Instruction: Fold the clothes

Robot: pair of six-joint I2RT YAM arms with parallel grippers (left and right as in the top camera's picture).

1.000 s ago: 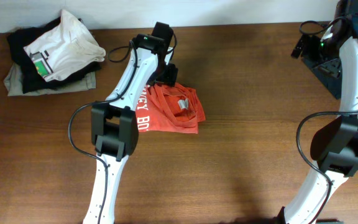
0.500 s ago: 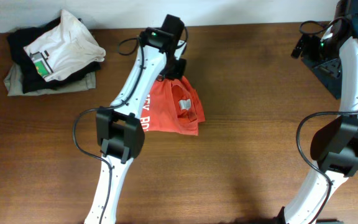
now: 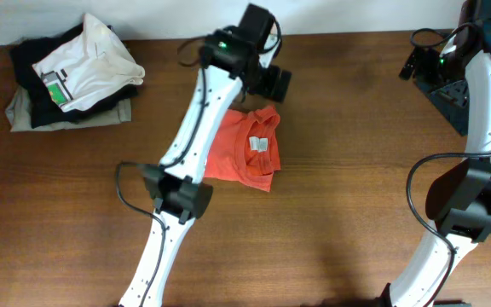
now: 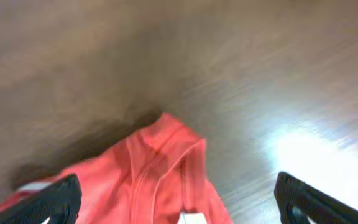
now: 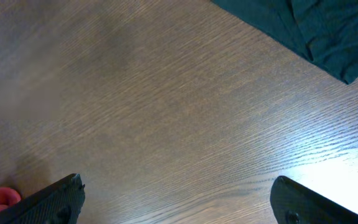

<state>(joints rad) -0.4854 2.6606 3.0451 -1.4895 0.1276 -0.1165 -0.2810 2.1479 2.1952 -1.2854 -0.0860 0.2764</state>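
Your left gripper [image 3: 276, 82] has let go of the red-orange T-shirt [image 3: 237, 153] and swung toward the desk's [image 3: 356, 213] far edge, spread wide and empty. You'll find the shirt folded mid-desk, white neck tag [image 3: 261, 143] up. Your right gripper [image 5: 179, 199] hangs spread near the far right corner by a dark cloth [image 5: 303, 28]. A garment pile [image 3: 71, 77] fills the far left corner.

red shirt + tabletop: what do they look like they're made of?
T-shirt: soft matte knit, probably cotton jersey; it drapes in limp folds, with a stitched collar seam in the left wrist view. Tabletop: brown wood or wood-look laminate, can't tell which; grain lines run across it, and a glare patch suggests a semi-gloss finish.
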